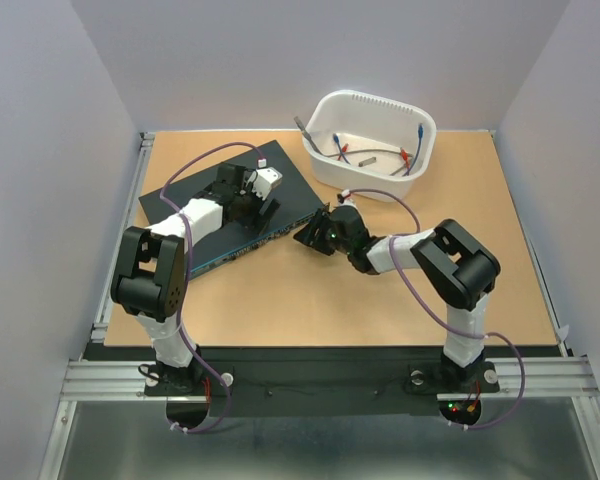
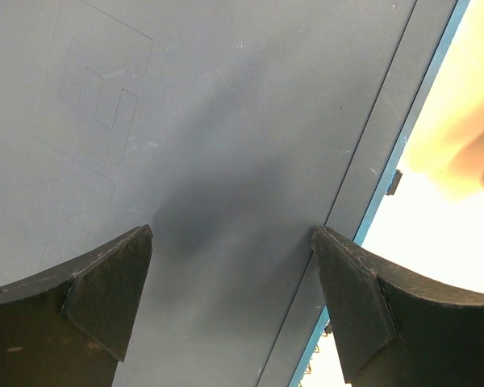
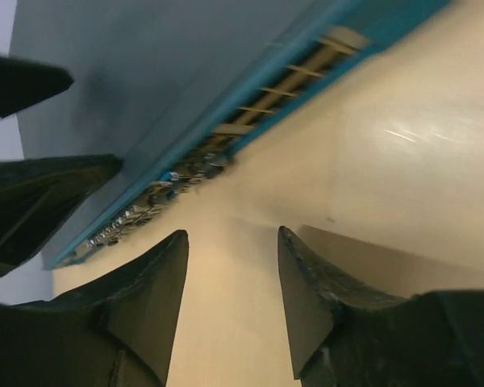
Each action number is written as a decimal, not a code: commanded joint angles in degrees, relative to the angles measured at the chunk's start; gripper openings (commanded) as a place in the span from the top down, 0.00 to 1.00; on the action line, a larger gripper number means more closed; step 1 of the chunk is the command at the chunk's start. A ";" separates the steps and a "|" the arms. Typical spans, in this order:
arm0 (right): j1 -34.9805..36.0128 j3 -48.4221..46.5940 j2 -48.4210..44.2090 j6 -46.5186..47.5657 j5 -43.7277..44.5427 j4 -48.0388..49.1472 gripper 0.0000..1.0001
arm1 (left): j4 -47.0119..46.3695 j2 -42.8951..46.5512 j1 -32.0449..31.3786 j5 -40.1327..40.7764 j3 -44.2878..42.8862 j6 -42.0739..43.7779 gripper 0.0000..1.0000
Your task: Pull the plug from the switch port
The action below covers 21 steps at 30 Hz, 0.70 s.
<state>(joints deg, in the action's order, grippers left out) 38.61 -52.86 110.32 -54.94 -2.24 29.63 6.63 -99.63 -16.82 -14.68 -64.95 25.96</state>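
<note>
Three pale walls (image 1: pixel 320 50), tan tabletop (image 1: pixel 310 300), switch (image 1: pixel 290 190)

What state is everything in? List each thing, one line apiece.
switch: lying flat on the table, port edge facing the right tool.
left tool: open, over the switch's top.
right tool: open, nothing between its jaws, near the port edge.
white tub: upright, cables inside.
plug: cannot make out in any port.

Left arm (image 1: pixel 158 275) and right arm (image 1: pixel 458 265) had black joints and white links. Purple cables (image 1: pixel 212 151) ran along both. Right gripper (image 3: pixel 232 242) fingers were black wedges.
</note>
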 commanded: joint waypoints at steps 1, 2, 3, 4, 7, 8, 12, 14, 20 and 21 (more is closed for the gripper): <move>4.27 -5.66 0.41 9.62 4.86 5.01 0.47 | -0.39 -1.17 -0.06 0.53 0.61 -0.03 0.07; 4.98 -6.46 0.68 12.02 8.27 2.57 0.48 | -0.39 -1.09 0.03 0.35 0.70 0.06 0.07; 6.55 -8.21 1.21 17.27 9.87 1.76 0.48 | -0.48 -1.17 0.21 0.35 0.61 0.06 0.07; 7.44 -9.09 1.65 19.84 11.80 0.88 0.48 | -0.48 -1.35 0.29 0.26 0.61 0.06 0.07; 9.29 -12.35 3.05 27.41 19.98 -4.92 0.51 | -0.39 -1.44 0.38 0.17 0.52 0.15 0.07; 9.99 -13.92 3.67 28.38 22.34 -6.67 0.51 | -0.48 -1.35 0.47 0.17 0.52 0.15 0.07; 10.26 -15.69 4.37 30.85 24.12 -8.18 0.58 | -0.48 -1.35 0.47 0.00 0.61 0.24 0.07; 10.34 -16.04 4.64 31.82 24.48 -8.80 0.59 | -0.48 -1.35 0.38 0.09 0.70 0.32 0.07; 11.22 -18.15 6.13 36.56 24.13 -10.38 0.61 | -0.57 -1.53 0.47 0.09 0.79 0.41 0.07; 11.31 -18.42 6.31 36.92 23.60 -10.29 0.61 | -0.66 -1.70 0.47 0.00 0.79 0.41 0.07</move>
<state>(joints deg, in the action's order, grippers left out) 49.21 -68.10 115.92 -22.48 20.18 19.46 6.22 -99.85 -16.73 -14.83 -64.95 26.00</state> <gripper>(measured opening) 0.394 0.930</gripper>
